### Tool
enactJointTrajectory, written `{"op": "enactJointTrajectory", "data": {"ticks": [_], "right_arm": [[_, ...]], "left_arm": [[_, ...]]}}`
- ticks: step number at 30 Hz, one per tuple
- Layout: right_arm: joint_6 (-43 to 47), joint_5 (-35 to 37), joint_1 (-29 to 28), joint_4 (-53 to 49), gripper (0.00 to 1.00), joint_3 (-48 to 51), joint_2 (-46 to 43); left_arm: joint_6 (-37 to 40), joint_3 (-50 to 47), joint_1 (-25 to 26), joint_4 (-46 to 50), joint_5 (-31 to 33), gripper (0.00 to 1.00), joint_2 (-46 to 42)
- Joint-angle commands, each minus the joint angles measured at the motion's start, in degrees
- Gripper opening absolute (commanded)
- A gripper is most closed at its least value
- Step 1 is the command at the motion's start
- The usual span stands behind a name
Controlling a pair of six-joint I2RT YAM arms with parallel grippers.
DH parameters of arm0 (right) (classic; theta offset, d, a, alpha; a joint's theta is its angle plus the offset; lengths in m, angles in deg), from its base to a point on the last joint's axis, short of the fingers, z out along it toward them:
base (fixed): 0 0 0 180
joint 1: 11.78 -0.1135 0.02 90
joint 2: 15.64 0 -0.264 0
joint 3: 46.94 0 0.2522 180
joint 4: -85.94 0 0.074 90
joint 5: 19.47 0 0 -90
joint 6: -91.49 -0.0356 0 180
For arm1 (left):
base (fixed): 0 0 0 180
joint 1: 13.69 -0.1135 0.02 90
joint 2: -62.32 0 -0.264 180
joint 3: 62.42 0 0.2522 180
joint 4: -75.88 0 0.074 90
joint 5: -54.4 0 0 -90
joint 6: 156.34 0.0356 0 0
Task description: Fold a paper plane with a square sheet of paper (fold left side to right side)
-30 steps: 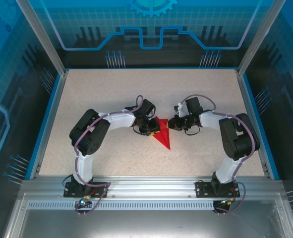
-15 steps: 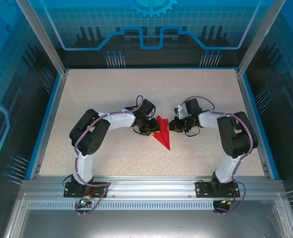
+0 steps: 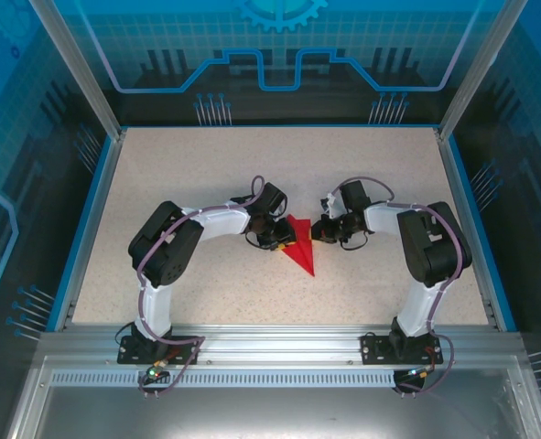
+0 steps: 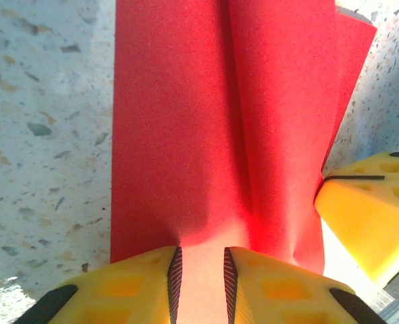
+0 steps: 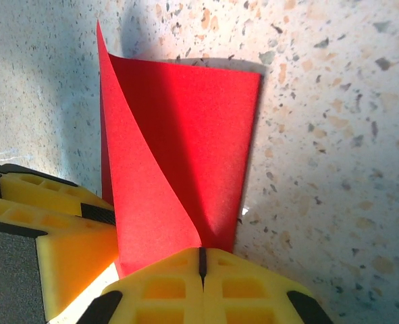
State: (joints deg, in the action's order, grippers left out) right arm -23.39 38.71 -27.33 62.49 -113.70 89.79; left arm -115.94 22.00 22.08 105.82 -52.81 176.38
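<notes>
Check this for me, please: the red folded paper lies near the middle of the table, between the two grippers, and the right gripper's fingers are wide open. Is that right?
Not quite. The right gripper has its fingers closed together, as the right wrist view shows. The rest holds: the red paper plane lies near the middle of the table, between the left gripper and the right one.
</notes>
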Motion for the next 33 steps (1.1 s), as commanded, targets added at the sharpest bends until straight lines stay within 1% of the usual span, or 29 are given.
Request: {"op": "enactJointTrajectory", "data": {"ticks": [1, 11, 16, 21, 24, 28, 33], "right_arm": [[1.30, 0.70, 0.71, -1.92, 0.00, -1.32, 1.48], [2.08, 2.67, -0.14, -4.32, 0.00, -1.08, 2.72], [2.21, 4.09, -0.18, -5.39, 0.00, -0.69, 3.60], [2.65, 3.97, -0.19, -5.62, 0.00, -0.97, 4.05], [2.74, 3.89, -0.26, -5.69, 0.00, -0.97, 4.03], [2.95, 3.88, -0.35, -5.62, 0.00, -0.93, 3.92], [2.90, 3.95, -0.33, -5.60, 0.00, -1.01, 4.03]], "left_arm": [[0.03, 1.06, 0.41, 1.64, 0.07, 0.28, 1.69], [0.20, 1.42, 0.32, 1.49, -0.78, 0.28, 1.20], [1.83, 2.38, 0.22, 3.67, -0.38, 0.29, -1.97], [3.45, 3.43, -0.06, 6.43, 0.40, 0.33, -6.32], [3.73, 3.95, 0.01, 7.06, 0.25, 0.33, -7.53], [3.60, 4.97, 0.21, 6.28, -0.99, 0.32, -6.31], [3.06, 7.34, 0.74, 3.59, -4.23, 0.28, -2.00]]}}
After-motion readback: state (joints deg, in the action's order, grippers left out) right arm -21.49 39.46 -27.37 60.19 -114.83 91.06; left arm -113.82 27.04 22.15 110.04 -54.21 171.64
